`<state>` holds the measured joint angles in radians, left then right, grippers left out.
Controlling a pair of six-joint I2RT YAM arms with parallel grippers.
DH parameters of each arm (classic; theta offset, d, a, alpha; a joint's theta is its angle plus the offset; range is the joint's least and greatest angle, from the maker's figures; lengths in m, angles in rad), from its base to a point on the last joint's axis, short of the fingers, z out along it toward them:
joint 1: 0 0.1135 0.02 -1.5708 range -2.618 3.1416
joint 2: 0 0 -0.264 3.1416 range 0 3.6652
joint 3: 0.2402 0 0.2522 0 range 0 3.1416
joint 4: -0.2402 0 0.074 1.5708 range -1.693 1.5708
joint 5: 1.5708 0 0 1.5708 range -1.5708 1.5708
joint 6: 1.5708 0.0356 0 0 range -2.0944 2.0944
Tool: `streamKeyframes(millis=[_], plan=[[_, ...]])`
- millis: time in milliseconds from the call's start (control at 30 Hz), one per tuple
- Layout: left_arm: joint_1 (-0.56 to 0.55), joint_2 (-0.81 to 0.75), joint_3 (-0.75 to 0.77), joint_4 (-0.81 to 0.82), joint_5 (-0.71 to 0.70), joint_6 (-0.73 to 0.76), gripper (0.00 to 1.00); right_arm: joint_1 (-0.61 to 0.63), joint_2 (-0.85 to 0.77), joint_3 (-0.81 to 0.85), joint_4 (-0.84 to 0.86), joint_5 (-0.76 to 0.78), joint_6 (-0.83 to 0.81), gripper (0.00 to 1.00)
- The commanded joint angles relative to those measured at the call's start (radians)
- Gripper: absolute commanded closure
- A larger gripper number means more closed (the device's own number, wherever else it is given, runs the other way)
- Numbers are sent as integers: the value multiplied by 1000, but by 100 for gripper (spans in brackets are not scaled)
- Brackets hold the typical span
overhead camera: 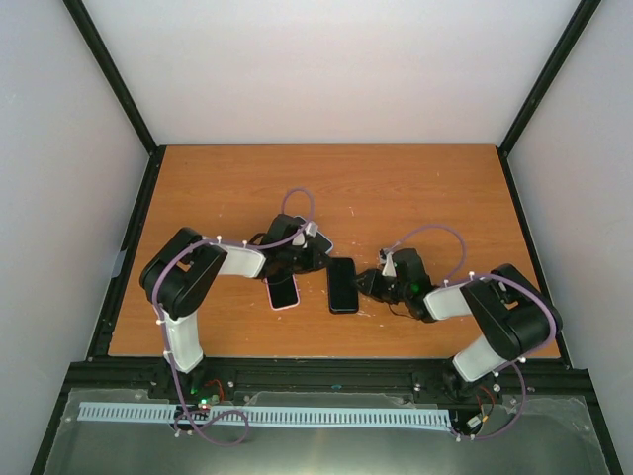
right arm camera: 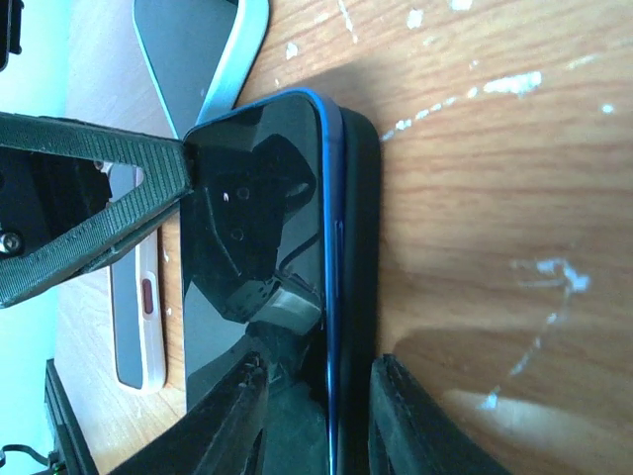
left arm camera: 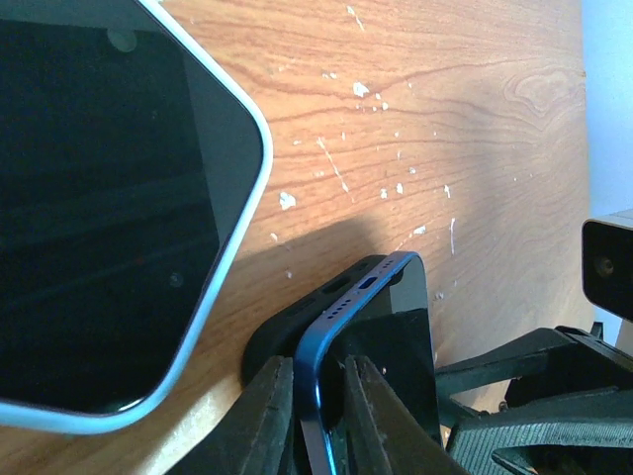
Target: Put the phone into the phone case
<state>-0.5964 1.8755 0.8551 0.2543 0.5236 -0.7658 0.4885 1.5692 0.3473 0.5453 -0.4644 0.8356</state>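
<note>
A dark phone with a blue frame lies at the table's middle, seated in a black phone case. At its port end the phone stands slightly proud of the case. From the left, my left gripper is slightly open around the phone's long blue edge, one finger on each side. My right gripper comes from the right and is part open around the phone and case together, with one finger at the screen side and the other at the case's back.
A phone in a pale-rimmed case lies just left of the dark phone. Another device sits behind the left wrist. Black frame rails border the wooden table, which has white scuffs.
</note>
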Motion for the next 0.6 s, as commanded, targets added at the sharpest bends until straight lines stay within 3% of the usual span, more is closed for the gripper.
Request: streamKeyframes(millis=[0, 333, 567], plan=[[-25, -21, -18, -41, 23, 7, 84, 7, -48, -27, -66, -13, 11, 71], [-26, -111, -35, -108, -37, -13, 64, 6, -80, -42, -87, -4, 0, 68], [-25, -107, -56, -86, -4, -21, 59, 7, -69, -17, -85, -19, -2, 60]])
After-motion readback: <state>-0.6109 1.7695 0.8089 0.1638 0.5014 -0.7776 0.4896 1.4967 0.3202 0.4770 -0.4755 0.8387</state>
